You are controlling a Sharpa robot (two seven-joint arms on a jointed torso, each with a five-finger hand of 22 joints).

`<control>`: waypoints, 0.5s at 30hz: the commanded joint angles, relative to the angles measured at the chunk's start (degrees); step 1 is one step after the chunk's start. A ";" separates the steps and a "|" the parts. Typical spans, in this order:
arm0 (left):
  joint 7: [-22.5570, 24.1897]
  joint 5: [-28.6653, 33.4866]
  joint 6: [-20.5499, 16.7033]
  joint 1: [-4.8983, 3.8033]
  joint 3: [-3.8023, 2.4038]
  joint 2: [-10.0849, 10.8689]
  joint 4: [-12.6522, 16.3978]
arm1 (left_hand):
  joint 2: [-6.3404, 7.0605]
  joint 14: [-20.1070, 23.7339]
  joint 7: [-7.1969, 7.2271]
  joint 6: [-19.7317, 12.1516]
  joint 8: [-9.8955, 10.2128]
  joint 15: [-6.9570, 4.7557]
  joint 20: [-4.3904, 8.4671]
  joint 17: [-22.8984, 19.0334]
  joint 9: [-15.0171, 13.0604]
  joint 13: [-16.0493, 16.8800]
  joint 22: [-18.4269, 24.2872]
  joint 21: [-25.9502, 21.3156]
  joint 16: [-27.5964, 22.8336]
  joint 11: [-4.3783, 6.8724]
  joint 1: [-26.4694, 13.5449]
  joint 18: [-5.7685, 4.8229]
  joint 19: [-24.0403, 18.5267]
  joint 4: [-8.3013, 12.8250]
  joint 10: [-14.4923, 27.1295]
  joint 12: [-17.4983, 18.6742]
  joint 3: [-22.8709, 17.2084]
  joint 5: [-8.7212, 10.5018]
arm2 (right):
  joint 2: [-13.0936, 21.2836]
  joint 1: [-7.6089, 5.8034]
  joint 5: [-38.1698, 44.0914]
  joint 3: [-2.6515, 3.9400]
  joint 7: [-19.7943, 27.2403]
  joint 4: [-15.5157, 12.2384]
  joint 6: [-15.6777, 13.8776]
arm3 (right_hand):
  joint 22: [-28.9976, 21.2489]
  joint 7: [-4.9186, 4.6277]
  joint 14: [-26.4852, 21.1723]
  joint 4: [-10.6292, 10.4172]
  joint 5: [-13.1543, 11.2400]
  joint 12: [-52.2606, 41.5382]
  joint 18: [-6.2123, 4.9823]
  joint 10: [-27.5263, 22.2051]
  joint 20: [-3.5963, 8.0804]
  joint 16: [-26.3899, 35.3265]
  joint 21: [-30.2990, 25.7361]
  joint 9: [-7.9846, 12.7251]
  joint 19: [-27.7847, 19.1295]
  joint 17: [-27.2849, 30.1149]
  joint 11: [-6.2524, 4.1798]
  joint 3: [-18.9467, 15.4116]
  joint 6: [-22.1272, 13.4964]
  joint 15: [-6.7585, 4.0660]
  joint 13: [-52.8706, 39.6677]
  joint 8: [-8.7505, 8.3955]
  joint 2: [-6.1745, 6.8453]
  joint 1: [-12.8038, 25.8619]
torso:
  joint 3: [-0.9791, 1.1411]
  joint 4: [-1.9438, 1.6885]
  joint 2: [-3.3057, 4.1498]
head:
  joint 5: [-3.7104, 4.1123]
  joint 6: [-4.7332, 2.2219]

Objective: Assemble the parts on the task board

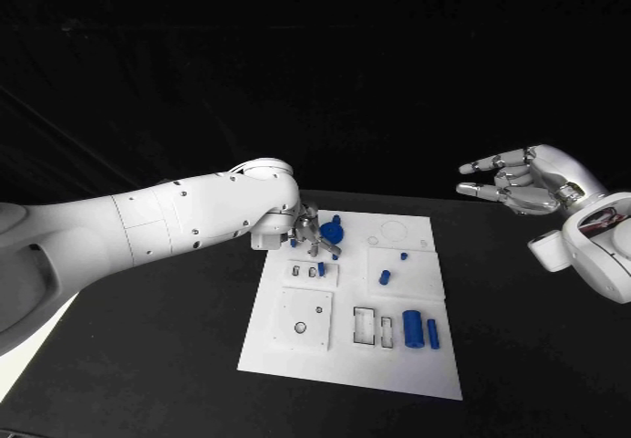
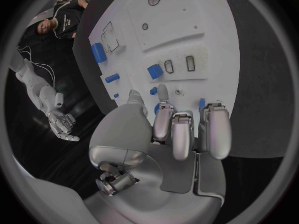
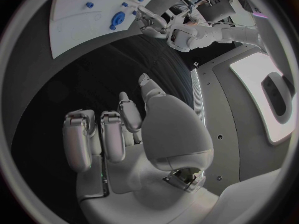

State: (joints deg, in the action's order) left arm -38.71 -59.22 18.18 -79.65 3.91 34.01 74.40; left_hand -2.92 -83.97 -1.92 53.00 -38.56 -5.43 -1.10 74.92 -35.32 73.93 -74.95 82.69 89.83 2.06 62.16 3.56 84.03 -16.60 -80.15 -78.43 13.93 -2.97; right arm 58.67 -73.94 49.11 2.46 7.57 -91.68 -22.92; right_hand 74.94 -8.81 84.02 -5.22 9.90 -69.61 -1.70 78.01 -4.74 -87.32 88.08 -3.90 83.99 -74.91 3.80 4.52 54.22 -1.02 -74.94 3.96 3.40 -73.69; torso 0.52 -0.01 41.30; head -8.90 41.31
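Left hand (image 1: 305,233) hovers over the task board (image 1: 345,365) with fingers curled (holding anything? can't tell), right hand (image 1: 526,180) spread wide, no readable labels.

task board (image 1: 395,370) mid-table | left hand (image 1: 305,233) over its far-left corner | right hand (image 1: 526,181) off its far-right

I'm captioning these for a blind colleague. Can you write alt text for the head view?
The left hand reaches over the far end of a white task board on a black table, fingers down among blue parts. The right hand hovers open, off the board's far right.
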 commanded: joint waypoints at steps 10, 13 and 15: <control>-0.27 -0.80 2.95 0.48 0.37 -0.28 -0.75 | -0.68 -6.03 0.11 -0.36 -0.27 -0.19 0.54 15.08 -0.26 0.16 -0.58 -0.05 0.17 0.07 -0.09 -0.83 1.61 0.09 0.15 0.18 0.08 0.16 | -0.17 0.04 0.02 0.01 -0.06 0.42 0.63 | 11.29 -0.01 4.80 -0.09 0.42 0.26 0.88 -0.45 -0.35 0.38 0.04 -0.04 4.63 -10.40 -0.01 -0.41 0.44 0.32 -0.52 0.22 -0.21 -0.13 | 0.03 0.07 0.07 | 0.03 0.44; -0.28 -0.80 3.19 0.49 0.38 -0.20 -0.70 | -0.78 -6.03 0.12 -0.37 -0.28 -0.19 0.54 15.08 -0.31 0.23 -0.73 0.03 0.17 0.07 0.00 -0.86 1.66 0.12 0.11 0.13 0.06 0.15 | -0.18 0.05 0.02 0.01 -0.07 0.47 0.65 | 11.31 -0.01 4.79 -0.12 0.64 0.24 0.88 -0.43 -0.35 0.40 0.05 -0.03 4.64 -10.39 -0.02 -0.46 0.44 0.32 -0.51 0.20 -0.29 -0.17 | 0.01 0.02 0.09 | 0.07 0.51; -0.29 -0.80 3.40 0.50 0.39 -0.19 -0.66 | -0.83 -6.03 0.12 -0.37 -0.28 -0.19 0.54 15.08 -0.35 0.26 -0.75 0.03 0.17 0.07 0.06 -0.86 1.66 0.13 0.09 0.11 0.05 0.14 | -0.21 0.05 0.02 0.00 -0.07 0.50 0.68 | 11.29 -0.01 4.80 -0.12 0.78 0.24 0.88 -0.43 -0.35 0.39 0.04 -0.03 4.63 -10.40 -0.02 -0.50 0.44 0.32 -0.49 0.20 -0.32 -0.21 | 0.04 -0.01 0.08 | 0.05 0.54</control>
State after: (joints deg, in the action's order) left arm -38.89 -59.66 19.94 -79.17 4.30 33.85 73.66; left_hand -3.11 -83.97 -1.92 53.01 -38.55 -5.43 -1.10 74.91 -35.61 74.11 -74.94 82.69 89.83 2.06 62.36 3.56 84.03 -16.60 -80.15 -78.43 13.92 -2.97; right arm 58.54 -73.91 49.10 2.45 7.52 -91.20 -22.84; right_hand 74.93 -8.81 84.02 -5.38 10.43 -69.61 -1.70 78.01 -4.73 -87.32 88.08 -3.88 83.99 -74.90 3.80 4.36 54.22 -1.02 -74.94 3.96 3.40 -73.69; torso 0.53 0.03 41.38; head -8.85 41.81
